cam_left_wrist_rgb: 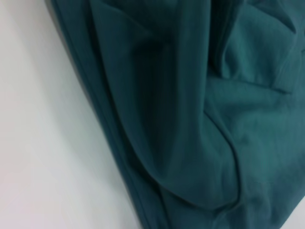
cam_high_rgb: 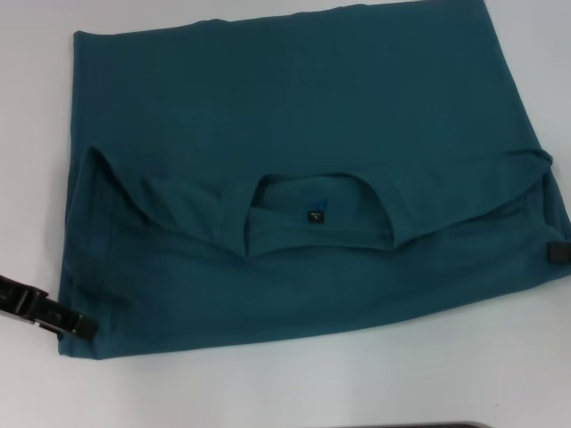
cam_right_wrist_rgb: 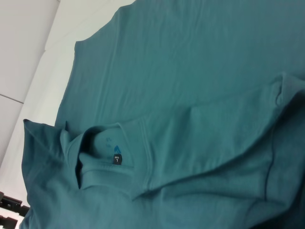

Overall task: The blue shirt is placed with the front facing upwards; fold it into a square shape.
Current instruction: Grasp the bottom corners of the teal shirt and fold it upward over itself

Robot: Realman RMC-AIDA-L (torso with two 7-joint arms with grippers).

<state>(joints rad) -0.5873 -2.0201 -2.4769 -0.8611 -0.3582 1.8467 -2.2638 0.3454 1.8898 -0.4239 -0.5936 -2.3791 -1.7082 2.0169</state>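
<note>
White table (cam_high_rgb: 268, 383) with the blue shirt (cam_high_rgb: 303, 116) lying flat across it, collar end folded over. Left gripper (cam_high_rgb: 78, 325) sits at its near-left corner, right gripper (cam_high_rgb: 558, 252) at the right edge; can't tell the left one's grip, the right one probably pinching cloth.

bare white table (cam_high_rgb: 294, 383) open along the near side, blue shirt (cam_high_rgb: 294, 107) covering the middle

The black neck label (cam_right_wrist_rgb: 117, 159) on the blue shirt (cam_right_wrist_rgb: 190, 71) reads "L".
</note>
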